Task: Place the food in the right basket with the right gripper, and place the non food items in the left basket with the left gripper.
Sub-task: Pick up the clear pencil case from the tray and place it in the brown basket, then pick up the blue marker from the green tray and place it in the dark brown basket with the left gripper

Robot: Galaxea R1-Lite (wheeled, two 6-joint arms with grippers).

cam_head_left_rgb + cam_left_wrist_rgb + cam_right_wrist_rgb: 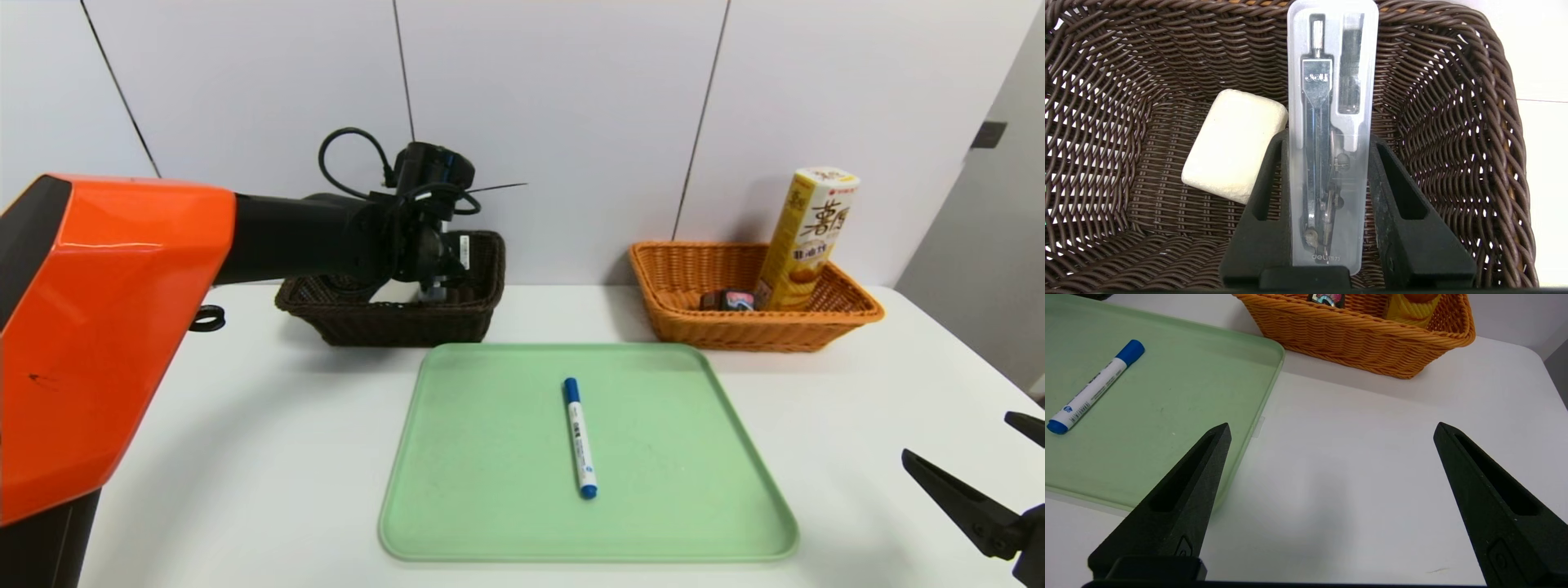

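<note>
Your left gripper [1327, 171] sits inside the left basket [1453, 122], jaws opening around the case [1331, 122]; the block [1233, 143] lies just beside them. Your right gripper [1331, 498] hangs over the table [1351, 437], jaws spread, empty. Marker [579, 437] rests on the tray [490, 490]; carton [807, 237] and packet [729, 300] in the right basket [694, 322].

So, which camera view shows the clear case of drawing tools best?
The left wrist view: the clear case fills it, between the left gripper fingers over the dark brown basket. The head view hides it behind the arm; the right wrist view misses it.
</note>
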